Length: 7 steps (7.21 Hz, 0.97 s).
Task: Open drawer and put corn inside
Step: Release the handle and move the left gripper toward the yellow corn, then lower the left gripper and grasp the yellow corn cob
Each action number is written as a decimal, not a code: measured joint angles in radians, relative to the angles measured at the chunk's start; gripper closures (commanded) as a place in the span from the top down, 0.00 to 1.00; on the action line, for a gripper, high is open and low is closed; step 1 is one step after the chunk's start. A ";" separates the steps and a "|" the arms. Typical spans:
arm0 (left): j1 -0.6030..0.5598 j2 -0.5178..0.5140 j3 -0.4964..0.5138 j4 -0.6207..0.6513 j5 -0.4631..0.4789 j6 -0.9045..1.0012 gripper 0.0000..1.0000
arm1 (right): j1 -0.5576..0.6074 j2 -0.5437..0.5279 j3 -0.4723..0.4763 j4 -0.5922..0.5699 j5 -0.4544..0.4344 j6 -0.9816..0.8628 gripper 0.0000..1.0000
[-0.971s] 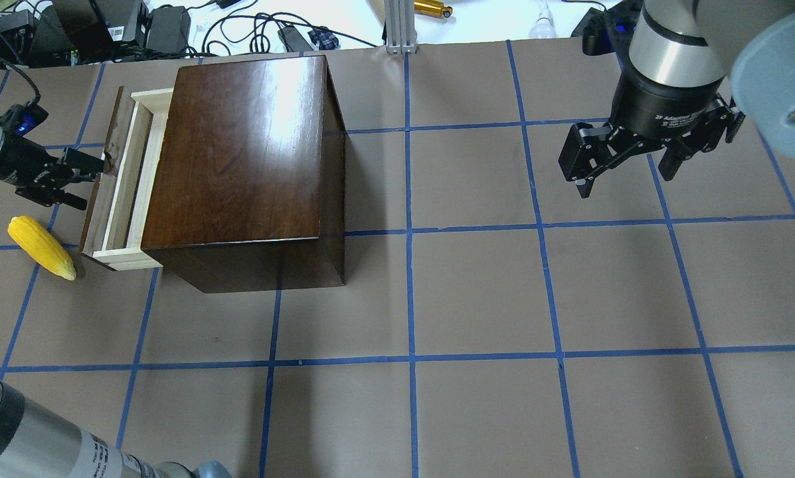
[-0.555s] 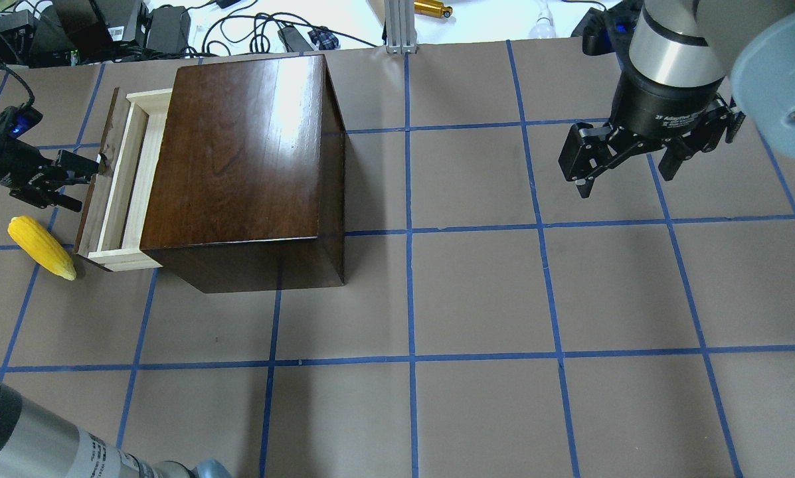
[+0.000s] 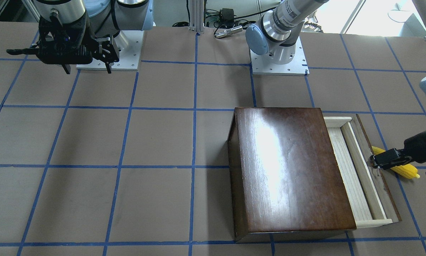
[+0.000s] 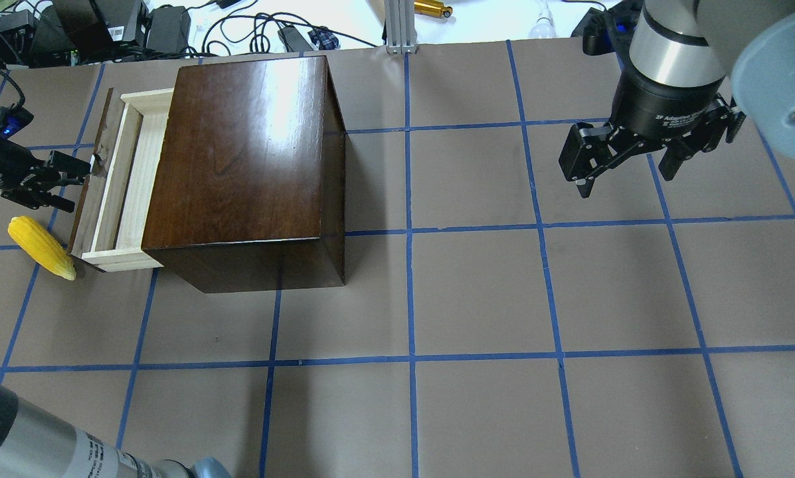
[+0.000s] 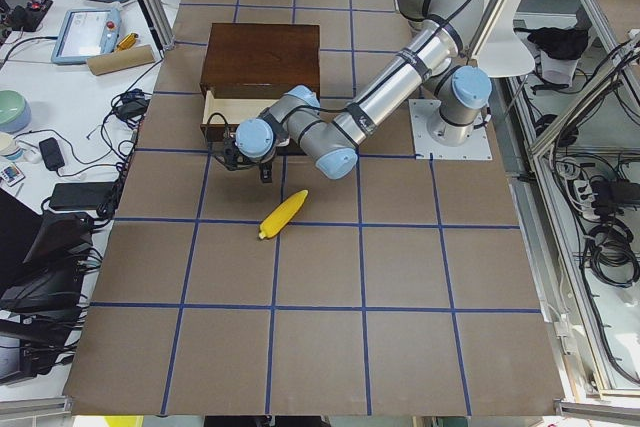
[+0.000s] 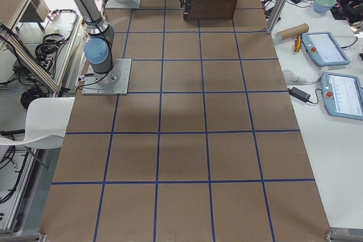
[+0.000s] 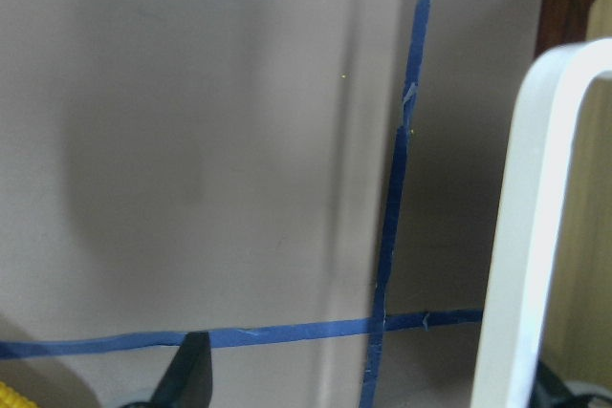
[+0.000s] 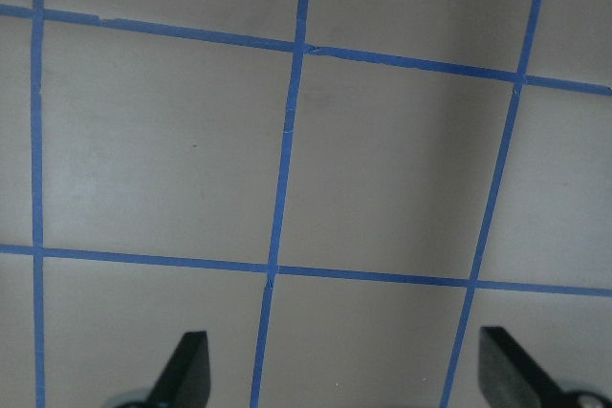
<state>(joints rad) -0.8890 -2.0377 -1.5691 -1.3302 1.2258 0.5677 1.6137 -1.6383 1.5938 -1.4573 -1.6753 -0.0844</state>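
The drawer point(image 4: 115, 192) of pale wood sticks partway out of the left side of the dark-brown box point(image 4: 238, 153) in the top view, the right side in the front-facing view point(image 3: 351, 170). My left gripper point(image 4: 78, 182) is open at the drawer's dark front panel, one finger hooked at the small white handle point(image 7: 521, 236). The yellow corn point(image 4: 40, 247) lies on the table just outside the drawer front, below the gripper, and also shows in the front-facing view point(image 3: 406, 170). My right gripper point(image 4: 626, 182) is open and empty, hovering over the table far to the right.
Brown table paper with a blue tape grid point(image 4: 410, 232). Cables and power bricks point(image 4: 138, 30) lie beyond the table's far edge. An aluminium post point(image 4: 400, 26) stands behind the box. The arm bases point(image 3: 277, 60) sit at the robot side.
The left gripper has moved further left and the drawer has slid further out of the box with it. The corn, the box and the right arm have not moved.
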 measured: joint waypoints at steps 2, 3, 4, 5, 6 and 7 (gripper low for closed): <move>0.000 0.028 0.004 -0.003 0.001 -0.002 1.00 | 0.000 0.000 0.000 0.000 0.000 0.000 1.00; 0.000 0.053 0.009 -0.010 0.001 -0.002 1.00 | 0.000 0.001 0.000 0.000 0.000 0.000 1.00; 0.004 0.086 0.011 -0.016 0.008 -0.001 1.00 | 0.000 0.001 0.000 0.000 0.000 0.000 1.00; 0.012 0.120 0.012 -0.020 0.043 0.000 1.00 | 0.000 0.001 0.000 0.000 0.000 0.000 1.00; 0.020 0.150 0.013 -0.022 0.102 0.002 1.00 | 0.000 0.001 0.000 0.000 0.000 0.000 1.00; 0.029 0.161 0.015 -0.017 0.160 0.009 1.00 | 0.000 0.000 0.000 0.000 0.000 0.000 1.00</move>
<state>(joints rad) -0.8604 -1.8768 -1.5537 -1.3473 1.3855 0.5765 1.6138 -1.6379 1.5938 -1.4573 -1.6754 -0.0843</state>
